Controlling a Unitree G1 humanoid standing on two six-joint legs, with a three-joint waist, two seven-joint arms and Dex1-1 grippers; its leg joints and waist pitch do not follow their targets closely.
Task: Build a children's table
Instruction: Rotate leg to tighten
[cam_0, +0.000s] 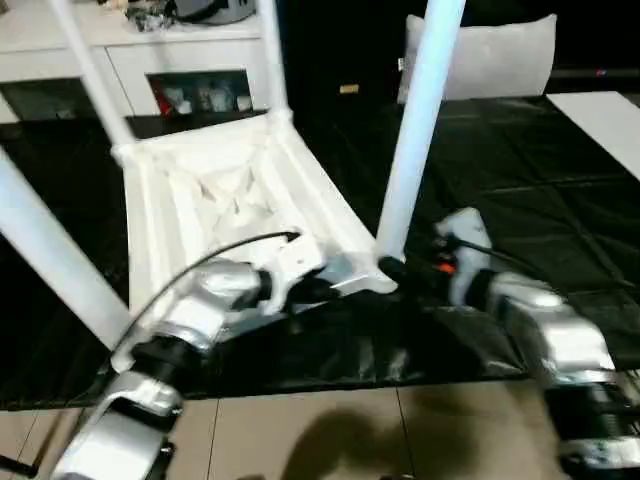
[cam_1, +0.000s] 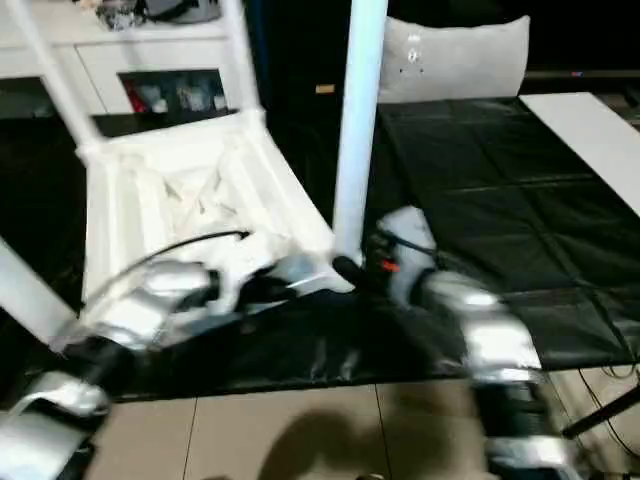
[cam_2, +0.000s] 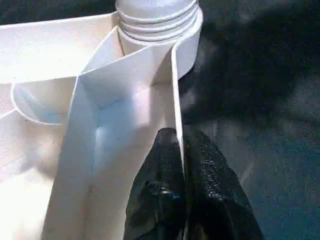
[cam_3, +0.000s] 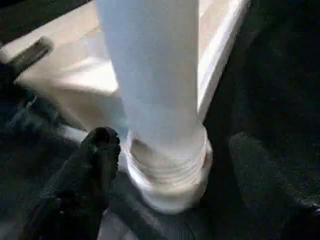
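So the children's table top is lying upside down on the black-covered surface, ribbed underside up, with the legs poking up out of its corner sockets. I've got the left gripper pinched tight on the thin near rim wall of the top, which I reckon is just there to keep the whole thing from skating around on that slick cover. The right gripper sits at the foot of the near-right leg, right where its ridged end meets the round socket; one black finger is just beside the leg, the fingers look spread wide, nothing held. The leg is a smooth white tapered tube, the top glossy moulded plastic with thin ribs. Looks seated to me, but can't swear it's fully home.
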